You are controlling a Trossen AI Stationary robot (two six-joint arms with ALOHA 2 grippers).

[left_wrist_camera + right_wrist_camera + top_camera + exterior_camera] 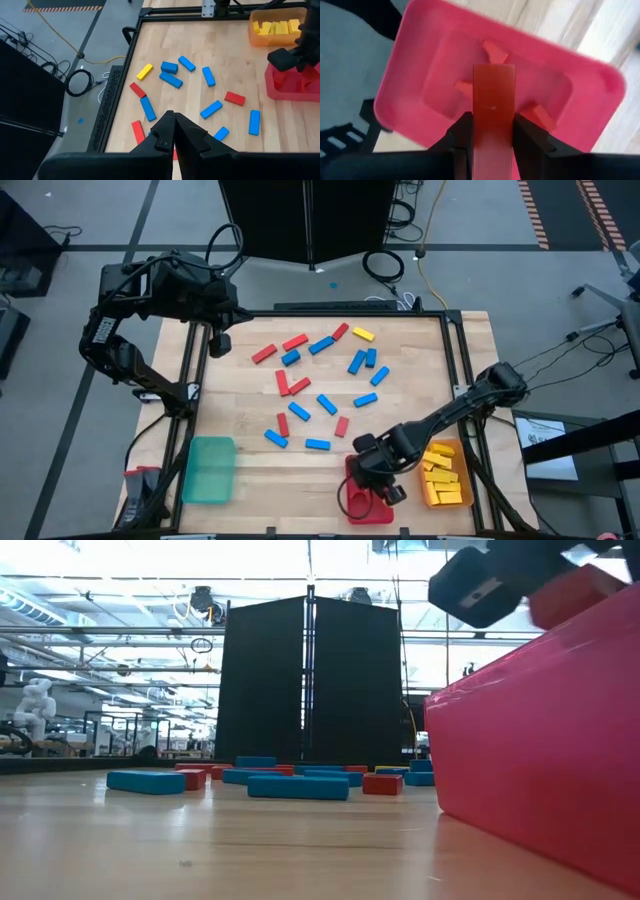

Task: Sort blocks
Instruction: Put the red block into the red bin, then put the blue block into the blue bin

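Note:
Red and blue blocks [327, 404] lie scattered flat on the wooden table, with one yellow block [363, 334] near its far edge. My right gripper [492, 125] hovers over the red tray [410, 60] at the near edge and is shut on a red block [493, 95]. The tray holds a few red pieces [496, 51]. In the low view the block [585, 590] is above the tray's wall [540, 750]. My left gripper [174, 122] is shut and holds nothing. It waits above the table's far left corner [218, 342]. My right gripper pinches the red block [493, 107] between its two fingers [465, 130], one on each long side, so the fingers lie across the bar. They come from above, pointing down at the tray. The block is lifted clear, its free end sticking out past the fingertips toward the tray.
An orange tray [458, 498] with several yellow blocks sits right of the red tray [360, 508]. A green tray [210, 470] stands at the near left. A black frame [455, 360] runs round the table. Bare wood lies between the green and red trays.

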